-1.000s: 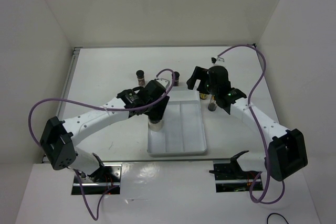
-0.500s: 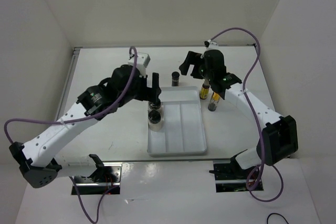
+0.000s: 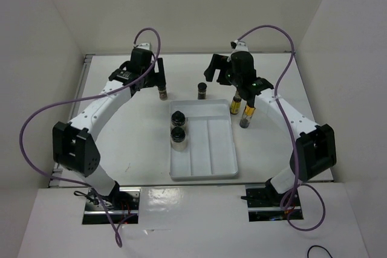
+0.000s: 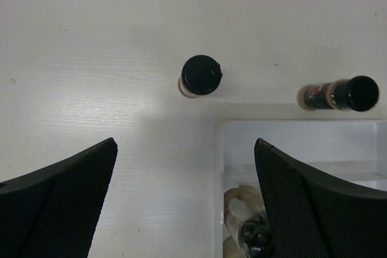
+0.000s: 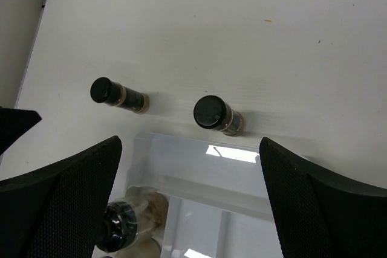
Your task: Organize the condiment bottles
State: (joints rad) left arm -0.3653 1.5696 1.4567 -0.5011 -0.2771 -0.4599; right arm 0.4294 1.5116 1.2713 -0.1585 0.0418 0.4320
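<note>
Two squat jars [image 3: 178, 118] [image 3: 178, 136] stand in the left compartment of the white tray [image 3: 211, 161]. Two small dark brown bottles [image 3: 162, 93] [image 3: 202, 90] stand on the table just behind the tray. Two slim yellow-amber bottles [image 3: 235, 106] [image 3: 247, 116] stand right of the tray. My left gripper [image 3: 157, 78] is open and empty, above the left brown bottle [image 4: 200, 75]; the other brown bottle [image 4: 338, 95] lies to its right. My right gripper [image 3: 219, 74] is open and empty, behind the right brown bottle [image 5: 217, 115]. One squat jar [image 5: 124, 228] shows in the tray there.
The tray's middle and right compartments [image 3: 221, 143] hold nothing. White walls close in the table at the back and both sides. The tray's back left corner [image 4: 242, 137] lies between my left fingers [image 4: 60, 203].
My left gripper left the second squat jar in the tray's left compartment and swung back and left to the left brown bottle. My right gripper moved a little farther back.
</note>
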